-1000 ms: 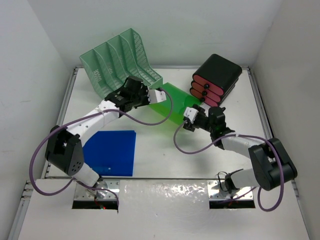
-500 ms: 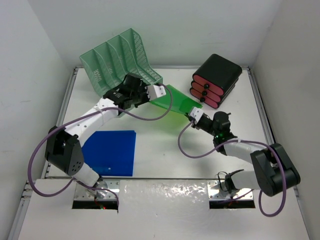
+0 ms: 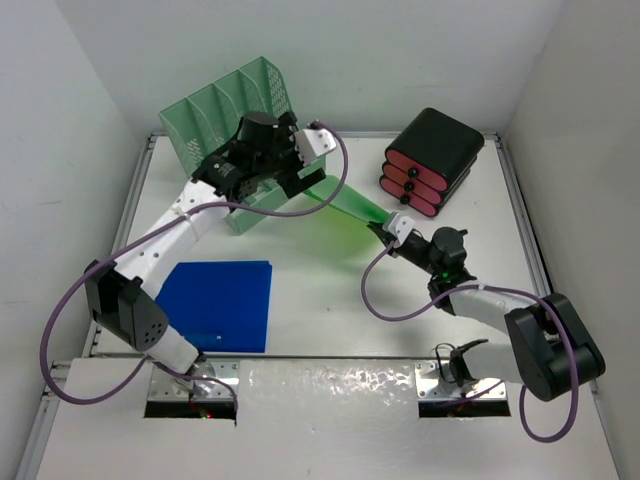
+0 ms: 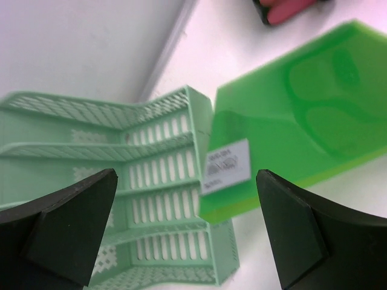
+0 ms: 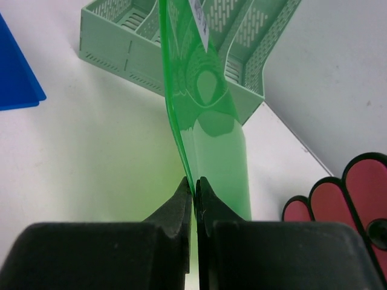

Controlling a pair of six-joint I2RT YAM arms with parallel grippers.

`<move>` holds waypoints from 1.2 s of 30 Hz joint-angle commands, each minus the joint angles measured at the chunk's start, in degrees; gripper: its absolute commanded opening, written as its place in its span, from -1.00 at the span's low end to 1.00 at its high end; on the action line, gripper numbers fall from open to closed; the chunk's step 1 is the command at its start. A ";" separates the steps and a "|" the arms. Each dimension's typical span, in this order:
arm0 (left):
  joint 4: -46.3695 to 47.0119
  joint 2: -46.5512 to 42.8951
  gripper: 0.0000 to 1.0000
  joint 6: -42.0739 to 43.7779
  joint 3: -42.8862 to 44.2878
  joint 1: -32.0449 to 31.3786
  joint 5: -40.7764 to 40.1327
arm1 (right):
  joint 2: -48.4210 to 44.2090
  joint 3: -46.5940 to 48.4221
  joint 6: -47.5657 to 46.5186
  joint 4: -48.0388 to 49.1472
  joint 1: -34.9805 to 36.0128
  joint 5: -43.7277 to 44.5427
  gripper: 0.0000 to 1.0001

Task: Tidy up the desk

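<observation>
Pinches the green folder (image 5: 208, 103) by its near edge in the right tool (image 5: 195, 184), standing it on edge to suit the mesh rack (image 3: 215, 120) slots. Shows the left tool (image 4: 187, 175) spread wide, released, above the rack. Seems to rest the folder's far corner on the rack, though hard to tell. Offers bare tabletop (image 3: 330, 310) beneath, hemmed by blue folder (image 3: 220, 300) near left and drawer unit (image 3: 432, 160) back right.

You have the rack (image 3: 215, 115) back left on the worktop (image 3: 330, 300), the drawers (image 3: 435, 160) back right, the flat folder (image 3: 220, 305) front left. Between rack and drawers slants the raised folder (image 3: 350, 205), near end in the right pincer (image 3: 388, 230).
</observation>
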 commanded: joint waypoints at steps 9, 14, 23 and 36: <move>-23.76 2.19 0.99 31.91 13.19 -3.09 14.39 | 1.69 2.78 4.60 2.11 0.29 0.43 -1.00; -26.05 3.07 0.99 39.32 6.22 -3.53 14.11 | 1.43 2.61 4.69 2.11 0.38 0.34 -1.00; -12.17 8.69 0.93 30.37 2.80 -7.57 7.27 | 0.46 2.17 3.90 1.40 0.38 0.17 -1.00; -11.79 6.50 -1.00 27.28 -0.56 -9.16 7.69 | 0.38 4.19 -3.13 -5.79 0.38 -8.00 -0.36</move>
